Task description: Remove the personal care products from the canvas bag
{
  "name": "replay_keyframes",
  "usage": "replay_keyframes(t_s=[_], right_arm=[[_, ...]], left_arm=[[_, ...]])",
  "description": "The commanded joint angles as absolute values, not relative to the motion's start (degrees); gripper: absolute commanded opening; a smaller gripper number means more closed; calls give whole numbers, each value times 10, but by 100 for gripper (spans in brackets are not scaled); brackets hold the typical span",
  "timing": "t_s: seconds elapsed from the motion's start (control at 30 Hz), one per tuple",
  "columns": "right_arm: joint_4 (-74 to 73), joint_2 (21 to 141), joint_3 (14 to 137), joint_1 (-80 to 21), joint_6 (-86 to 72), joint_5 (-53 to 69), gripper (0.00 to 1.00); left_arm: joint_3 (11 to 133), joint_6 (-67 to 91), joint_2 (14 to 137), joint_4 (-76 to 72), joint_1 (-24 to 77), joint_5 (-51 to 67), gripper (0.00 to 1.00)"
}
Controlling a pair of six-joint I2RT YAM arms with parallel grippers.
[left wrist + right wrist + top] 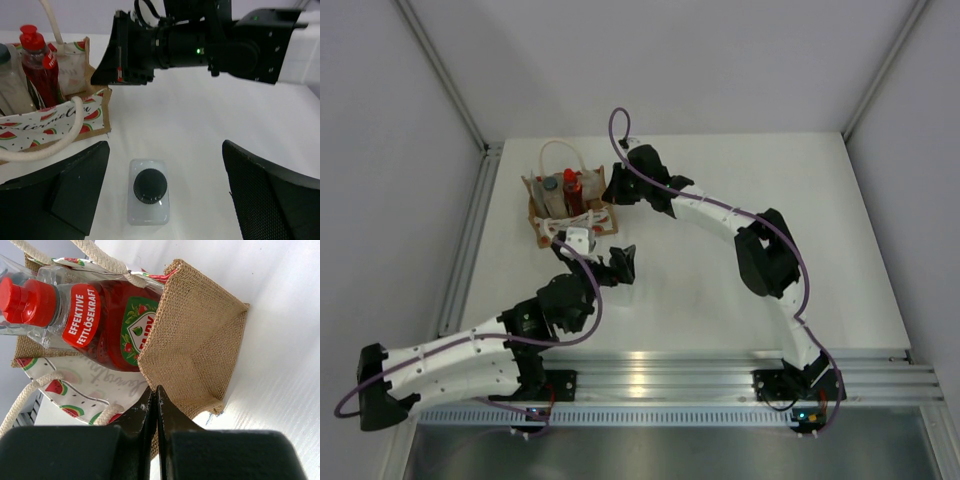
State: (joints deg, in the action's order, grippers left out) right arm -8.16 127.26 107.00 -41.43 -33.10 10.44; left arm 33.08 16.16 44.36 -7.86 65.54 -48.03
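Left pincer (164, 149): nearest my left wrist lens, spread wide, one dark finger (60, 195) in each lower corner of that frame, gripping nothing.
White bottle (148, 192): dark round cap up, standing on the table (210, 125) at bottom centre of the frame, between those fingers. It is touching neither as far as I can see, and it is out of the bag, just beside its front.
Canvas bag (535, 207): upper left part of the tabletop in the overhead view. It has burlap ends, watermelon-print sides and a white rope handle (67, 132) drooping over its front panel.
Red bottle (110, 325): inside the bag with its red cap poking above the rim. I read "EFFEKTIVE FETTLÖSEKRAFT" on its neck label.
Pale bottle (11, 85): also in the bag, at the left edge of the left wrist frame beside the red one. Its cap is dark.
Right pincer (156, 400): pressed together, tips against the edge of the bag's burlap end wall, low centre of its own frame. I cannot tell whether any cloth is nipped.
Right arm (760, 250): arcs from the lower right corner across to the bag's right side.
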Motion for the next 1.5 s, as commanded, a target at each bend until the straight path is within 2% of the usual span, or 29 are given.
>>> replay_keyframes(t_s=[0.0, 0.07, 0.2, 0.27, 0.4, 0.47, 0.6, 0.73, 0.93, 1.17, 1.47], right_arm=[[-110, 1298, 1074, -408, -318, 98, 0], [-111, 1296, 1073, -407, -318, 97, 0], [-110, 1290, 1071, -407, -318, 97, 0], [-109, 1287, 1071, -407, -320, 98, 0], [-109, 1281, 1071, -408, -324, 104, 0], [-110, 1276, 1070, -407, -323, 105, 0], [-109, 1267, 1058, -407, -320, 100, 0], [-109, 1261, 1056, -406, -318, 103, 0], [-109, 1260, 1057, -406, -314, 105, 0], [-109, 1266, 1058, -405, -313, 108, 0], [-109, 1270, 1061, -403, -309, 108, 0]], left_arm=[[408, 180, 444, -6, 658, -529, 99], [471, 180, 472, 42, 657, -568, 98], [540, 146, 518, 46, 645, -608, 98], [574, 155, 540, 53, 584, -589, 98], [648, 250, 613, 154, 402, -372, 98], [678, 272, 648, 181, 326, -324, 95], [777, 268, 749, 231, 270, -270, 92], [818, 262, 830, 236, 213, -201, 89], [888, 253, 911, 283, 191, -199, 84], [909, 243, 956, 308, 187, -212, 81], [911, 241, 963, 315, 188, -245, 80]])
